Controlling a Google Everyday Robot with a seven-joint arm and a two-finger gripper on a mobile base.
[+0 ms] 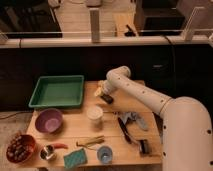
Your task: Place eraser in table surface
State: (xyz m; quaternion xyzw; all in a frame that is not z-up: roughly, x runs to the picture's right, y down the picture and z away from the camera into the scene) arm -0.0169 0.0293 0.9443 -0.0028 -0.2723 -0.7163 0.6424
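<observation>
Gripper (104, 94) sits near the table surface's (116, 109) back edge, with the dark eraser (107, 99) at its tip. Its grip is unclear, and there is open wood just in front.

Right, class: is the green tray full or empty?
Empty: the green tray shows only bare floor. The gripper hangs beside it, low over the table.

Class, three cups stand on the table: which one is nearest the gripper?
The white cup, just in front of the gripper, which hangs low over the far side of the table. The blue cup and the small metal cup sit along the near edge.
</observation>
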